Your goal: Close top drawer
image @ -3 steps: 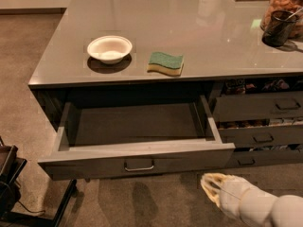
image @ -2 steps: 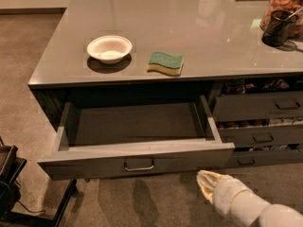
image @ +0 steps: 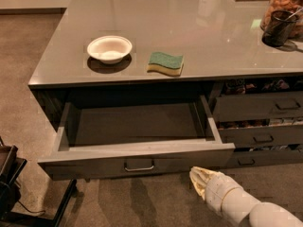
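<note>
The drawer [image: 137,161] gapes open at centre; the gripper [image: 199,178], jaws closed, sits lower right below its front.

Cream tool [image: 199,179] bottom-right, white ribbed arm [image: 239,206]

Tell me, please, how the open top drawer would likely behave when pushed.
The top drawer looks empty, so it probably slides lightly. Being wide, it might skew if pushed off-centre, where the gripper sits, low by its right front corner.
</note>
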`<state>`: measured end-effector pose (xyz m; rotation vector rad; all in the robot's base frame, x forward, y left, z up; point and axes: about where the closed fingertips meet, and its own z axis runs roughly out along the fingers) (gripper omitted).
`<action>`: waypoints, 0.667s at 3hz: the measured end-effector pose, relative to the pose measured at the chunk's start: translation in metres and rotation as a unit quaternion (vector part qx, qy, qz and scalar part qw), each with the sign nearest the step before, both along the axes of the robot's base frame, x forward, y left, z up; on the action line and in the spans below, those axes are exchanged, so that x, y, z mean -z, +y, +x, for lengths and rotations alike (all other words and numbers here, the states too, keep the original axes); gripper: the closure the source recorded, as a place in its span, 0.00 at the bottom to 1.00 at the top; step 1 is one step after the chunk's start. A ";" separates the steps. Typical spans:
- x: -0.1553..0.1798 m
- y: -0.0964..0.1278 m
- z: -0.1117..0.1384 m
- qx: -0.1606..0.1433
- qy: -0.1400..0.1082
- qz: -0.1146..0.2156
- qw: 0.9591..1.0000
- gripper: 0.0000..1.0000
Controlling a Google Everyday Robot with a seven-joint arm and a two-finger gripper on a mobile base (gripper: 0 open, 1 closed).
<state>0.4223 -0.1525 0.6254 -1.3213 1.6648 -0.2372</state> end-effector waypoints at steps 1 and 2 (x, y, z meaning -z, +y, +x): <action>0.003 0.009 0.005 -0.012 -0.023 -0.015 1.000 1.00; 0.006 0.022 0.018 -0.026 -0.060 -0.031 0.997 1.00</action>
